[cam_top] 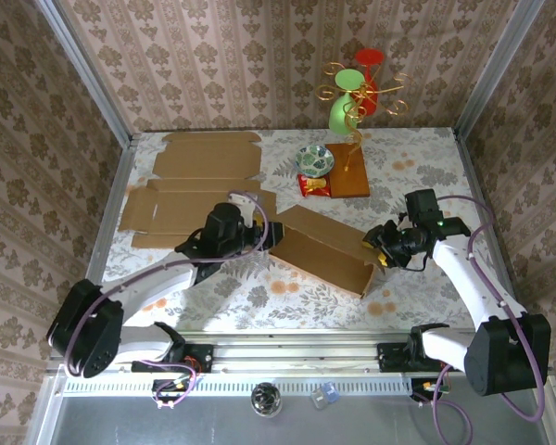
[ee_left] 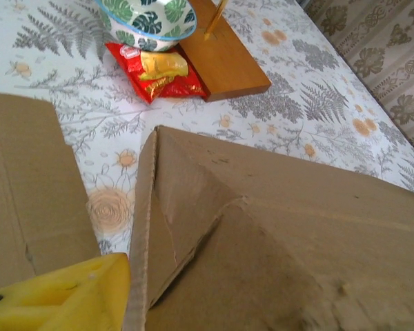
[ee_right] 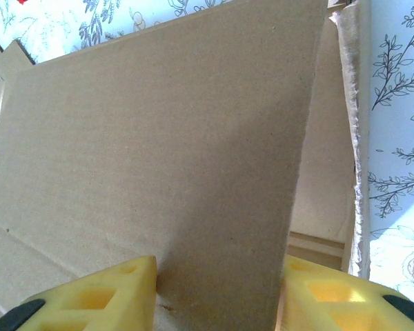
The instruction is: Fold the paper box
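The brown paper box [cam_top: 320, 246] lies partly folded at the table's middle, running from upper left to lower right. My left gripper [cam_top: 262, 234] is at its left end. In the left wrist view one yellow finger [ee_left: 69, 296] sits just outside the raised box wall [ee_left: 141, 227]; the other finger is hidden behind cardboard. My right gripper [cam_top: 378, 248] is at the box's right end. Its two yellow fingers [ee_right: 103, 296] stand apart, with a cardboard flap [ee_right: 221, 207] of the box rising between them, face towards the camera.
Flat cardboard sheets [cam_top: 204, 158] lie at the back left, one beside the left finger [ee_left: 21, 193]. A patterned bowl [cam_top: 314, 159], a red snack packet [cam_top: 313, 185] and a wooden base [cam_top: 347, 171] holding a wire ornament [cam_top: 352, 93] stand behind the box.
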